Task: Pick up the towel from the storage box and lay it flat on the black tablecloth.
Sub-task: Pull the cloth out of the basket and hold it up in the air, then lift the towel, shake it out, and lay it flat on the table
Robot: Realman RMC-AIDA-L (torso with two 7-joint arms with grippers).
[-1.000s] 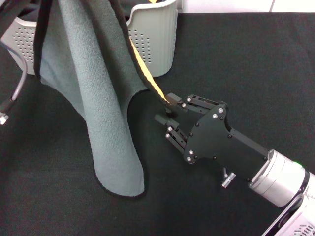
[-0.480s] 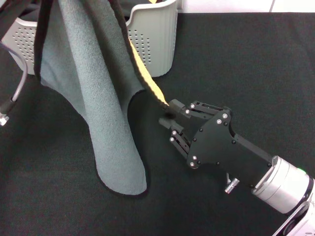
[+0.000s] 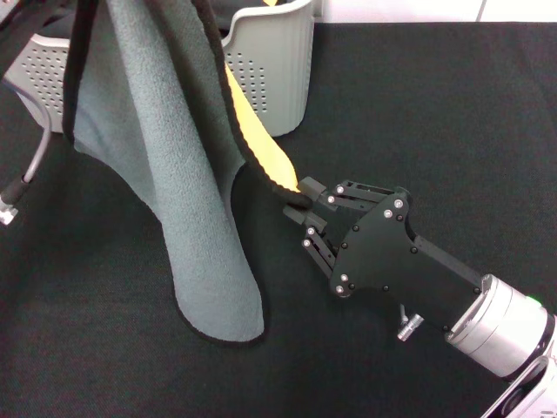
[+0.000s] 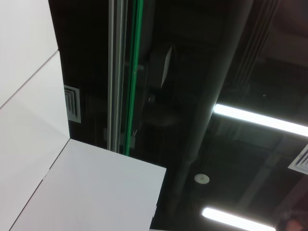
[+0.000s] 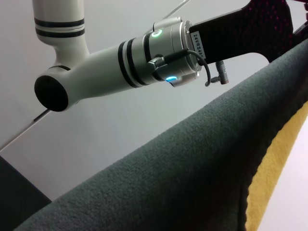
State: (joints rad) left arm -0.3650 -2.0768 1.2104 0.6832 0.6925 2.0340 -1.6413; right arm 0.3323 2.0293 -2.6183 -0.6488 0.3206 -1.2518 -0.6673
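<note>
While hanging from above at upper left in the head view, towel (image 3: 174, 174) noted draped grey-green face outward, lower corner hanging free above black tablecloth (image 3: 435, 104), in front of storage box (image 3: 278, 70). Right gripper (image 3: 303, 202) found low over the cloth, closing on the towel's black-stitched free corner, yellow underside showing just above the grip. Left gripper out of frame above; only a dangling cable (image 3: 30, 170) seen at the left edge.

Left wrist view: ceiling lights and panels only. No towel, no fingers; left pincer nearly shut.

Right wrist view: towel edge close across the frame, grey-green face with yellow face (image 5: 276, 178) beneath. Other arm's silver wrist joint (image 5: 163, 48) visible farther off, raised high. Own fingers not shown.

Assessment: step in hand judged to be getting ready to spread the towel between two held points. Recommended: draw the right corner outward, away from the box, until slack is taken up; keep both corners level; lower together so the cloth settles without folding; avoid dragging the hanging corner and bunching it underneath.
</note>
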